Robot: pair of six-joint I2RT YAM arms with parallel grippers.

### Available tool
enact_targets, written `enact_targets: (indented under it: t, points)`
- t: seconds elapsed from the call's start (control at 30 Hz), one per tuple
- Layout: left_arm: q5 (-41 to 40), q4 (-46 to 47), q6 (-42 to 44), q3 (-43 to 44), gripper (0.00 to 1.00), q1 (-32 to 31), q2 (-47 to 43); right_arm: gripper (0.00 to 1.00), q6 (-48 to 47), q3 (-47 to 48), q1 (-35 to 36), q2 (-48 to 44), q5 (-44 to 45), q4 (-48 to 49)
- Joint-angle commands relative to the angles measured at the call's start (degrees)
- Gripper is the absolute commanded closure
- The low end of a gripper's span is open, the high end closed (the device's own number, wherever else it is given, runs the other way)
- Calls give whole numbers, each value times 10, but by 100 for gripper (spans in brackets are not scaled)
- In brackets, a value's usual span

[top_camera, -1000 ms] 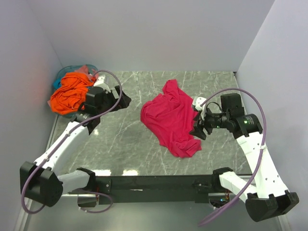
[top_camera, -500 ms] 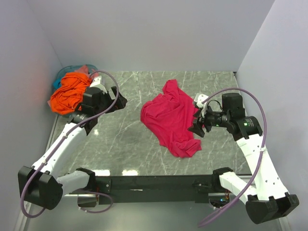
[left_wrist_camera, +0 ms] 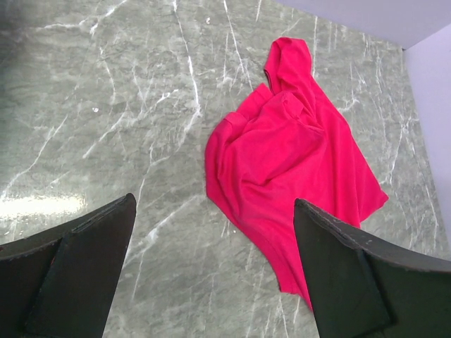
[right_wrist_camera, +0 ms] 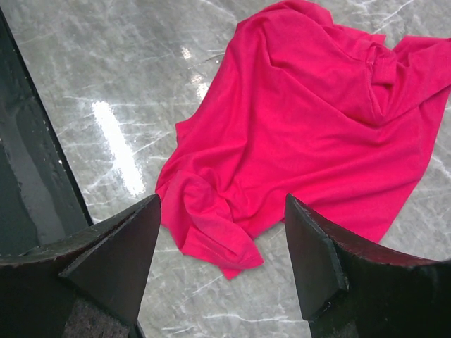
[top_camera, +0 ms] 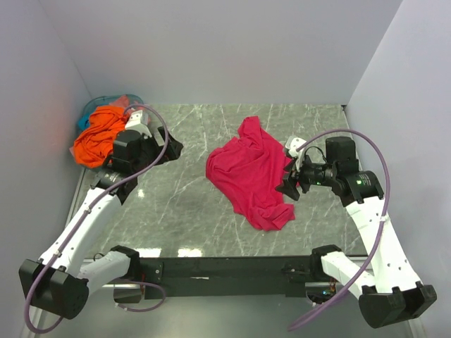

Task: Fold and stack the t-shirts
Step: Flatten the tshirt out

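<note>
A crimson-pink t-shirt (top_camera: 251, 175) lies crumpled on the marble table, right of centre; it also shows in the left wrist view (left_wrist_camera: 296, 151) and the right wrist view (right_wrist_camera: 310, 120). An orange t-shirt (top_camera: 102, 134) is heaped over the teal basket at the back left, with a sliver of paler pink cloth (top_camera: 129, 100) behind it. My left gripper (top_camera: 171, 148) is open, hovering left of the crimson shirt and beside the orange heap. My right gripper (top_camera: 287, 184) is open, held just off the crimson shirt's right edge. Neither holds anything.
The teal basket (top_camera: 95, 107) sits in the back left corner against the walls. Grey walls close the table on three sides. A black rail (top_camera: 225, 267) with the arm bases runs along the near edge.
My left arm has drawn back toward the left and the near side, its gripper now a little farther from the crimson shirt. My right gripper has barely moved beside the shirt's edge.
</note>
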Motion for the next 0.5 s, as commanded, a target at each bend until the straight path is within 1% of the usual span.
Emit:
enact_targets:
  t: [0.0,0.13,0.3,0.47]
  points:
    - [-4,0,13,15,0,3,-16,23,-1,-8,-6,-10,-3,17]
    - [-1,-1,13,14,1,3,-19,23,-6,-9,-8,-13,-1,15]
    - [14,-1,16,19,0,3,-26,22,-26,6,-17,-19,9,-13]
    - [29,5,13,30,0,3,-36,21,-59,28,-49,-30,-4,-52]
